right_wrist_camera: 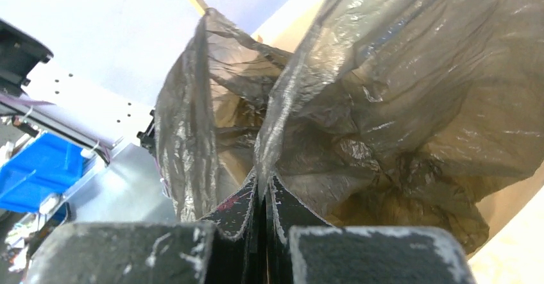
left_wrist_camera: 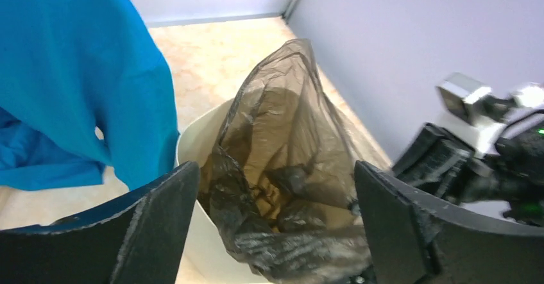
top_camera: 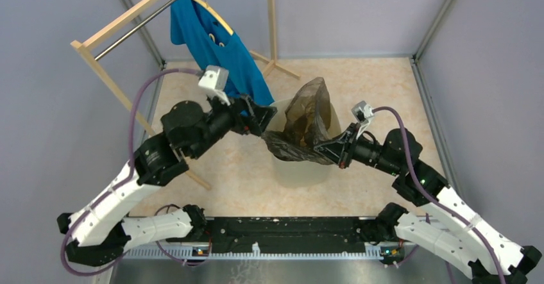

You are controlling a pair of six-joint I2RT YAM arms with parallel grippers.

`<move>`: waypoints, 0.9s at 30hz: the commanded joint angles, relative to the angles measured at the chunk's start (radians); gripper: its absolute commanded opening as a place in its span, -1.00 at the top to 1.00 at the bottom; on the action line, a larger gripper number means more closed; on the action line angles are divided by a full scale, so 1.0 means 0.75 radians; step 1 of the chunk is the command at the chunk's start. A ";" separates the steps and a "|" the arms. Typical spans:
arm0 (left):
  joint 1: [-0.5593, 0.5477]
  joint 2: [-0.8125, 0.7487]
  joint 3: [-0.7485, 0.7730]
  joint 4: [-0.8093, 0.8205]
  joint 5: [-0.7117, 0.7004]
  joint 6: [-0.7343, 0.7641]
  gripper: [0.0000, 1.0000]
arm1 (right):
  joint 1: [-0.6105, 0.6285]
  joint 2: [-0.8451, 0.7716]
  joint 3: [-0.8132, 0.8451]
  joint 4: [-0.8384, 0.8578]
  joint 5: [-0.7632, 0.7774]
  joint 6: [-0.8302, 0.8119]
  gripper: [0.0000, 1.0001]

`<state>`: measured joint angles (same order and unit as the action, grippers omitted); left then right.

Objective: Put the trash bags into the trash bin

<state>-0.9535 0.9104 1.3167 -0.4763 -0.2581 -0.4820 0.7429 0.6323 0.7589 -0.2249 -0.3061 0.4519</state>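
Two claws work at the bin [top_camera: 298, 172]: the right gripper [right_wrist_camera: 263, 181] is pinched tight on the trash bag [top_camera: 308, 120], which is half inside and half draped over the near rim, probably to steer it down. The left gripper [top_camera: 268, 122] gapes empty beside the rim. A blue shirt [top_camera: 218, 47] hangs behind.

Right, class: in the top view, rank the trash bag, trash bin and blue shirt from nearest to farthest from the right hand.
1. Trash bag: pinched in the right hand.
2. Trash bin: just beside it, below the bag.
3. Blue shirt: hanging at the back left.
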 commanded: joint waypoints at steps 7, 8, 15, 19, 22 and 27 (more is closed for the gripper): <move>0.001 0.412 0.273 -0.135 0.056 0.382 -0.97 | 0.001 -0.126 0.038 0.120 -0.049 -0.175 1.00; 0.001 0.445 0.295 -0.148 0.049 0.386 -0.97 | 0.001 -0.131 0.050 0.127 -0.039 -0.178 1.00; 0.001 0.454 0.320 -0.123 0.013 0.333 -0.97 | 0.001 -0.191 0.155 0.119 -0.024 -0.177 1.00; 0.002 0.316 0.241 -0.046 0.025 0.272 -0.97 | 0.000 -0.244 0.161 0.136 -0.111 -0.157 1.00; 0.002 0.240 0.199 -0.017 0.049 0.228 -0.97 | 0.000 -0.266 0.130 0.187 -0.198 -0.104 1.00; 0.001 0.211 0.139 -0.046 0.133 0.167 -0.97 | 0.001 -0.270 0.000 0.275 -0.326 0.025 1.00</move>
<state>-0.9535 1.0672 1.4582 -0.5419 -0.2165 -0.3054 0.7429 0.4332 0.8238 -0.1028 -0.4511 0.3885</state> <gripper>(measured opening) 0.987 0.004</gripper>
